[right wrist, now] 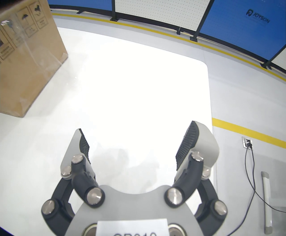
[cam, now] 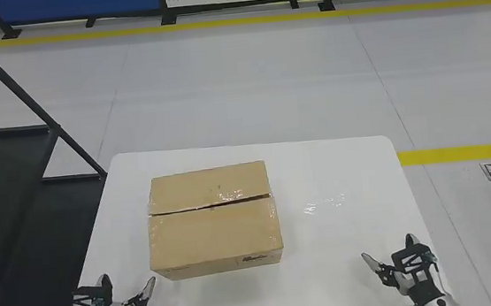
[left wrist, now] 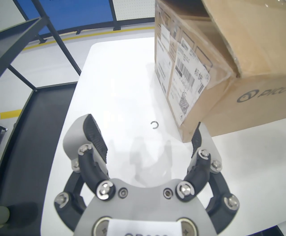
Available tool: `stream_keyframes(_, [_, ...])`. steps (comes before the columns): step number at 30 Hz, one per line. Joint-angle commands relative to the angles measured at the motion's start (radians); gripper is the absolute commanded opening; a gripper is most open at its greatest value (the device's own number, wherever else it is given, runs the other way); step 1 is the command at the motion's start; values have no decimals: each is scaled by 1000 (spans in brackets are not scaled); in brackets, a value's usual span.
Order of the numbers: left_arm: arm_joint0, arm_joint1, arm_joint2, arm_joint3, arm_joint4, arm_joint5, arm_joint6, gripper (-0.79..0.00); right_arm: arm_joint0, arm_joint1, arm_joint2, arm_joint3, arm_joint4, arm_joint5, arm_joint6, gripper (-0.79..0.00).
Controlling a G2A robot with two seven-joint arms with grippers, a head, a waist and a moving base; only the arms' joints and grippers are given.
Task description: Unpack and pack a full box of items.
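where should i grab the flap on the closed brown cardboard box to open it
Probably the top flap of the brown cardboard box, at its left end, coming from the left side with the open left gripper. The left wrist view shows a dark gap under the flap edge there, so a finger could slip beneath. The middle seam looks slightly parted.

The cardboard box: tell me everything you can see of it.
The cardboard box is brown, standing flat near the middle of the white table. Its top flaps are nearly shut, with glossy clear tape on them. White shipping labels are stuck on one side; handling symbols are printed on another. Neither the left claw nor the right claw touches it.
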Motion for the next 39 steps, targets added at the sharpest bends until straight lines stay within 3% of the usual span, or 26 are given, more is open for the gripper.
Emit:
stream_keyframes(1, [3, -1, -20, -2, -32, -1, 11, 0, -5, 0, 8, -26, 36, -33, 11, 0])
stream_keyframes(7, [-4, -5, -80, 0, -160, 6, -23, 0, -20, 0, 22, -91, 102, -61, 57, 0])
stream_keyframes(18, [-13, -6, -72, 1, -169, 14, -67, 0, -16, 0, 22, -88, 84, -55, 56, 0])
stream_keyframes(23, [-99, -19, -10, 16, -180, 148, -72, 0, 8, -7, -22, -78, 74, -5, 60, 0])
stream_keyframes(32, [-295, -39, 77, 96, -192, 294, -50, 0, 21, -15, -30, -56, 132, 13, -3, 0])
stream_keyframes(39, [-409, -47, 115, 163, -162, 318, -81, 0, -20, -15, 13, -67, 208, -51, -77, 0])
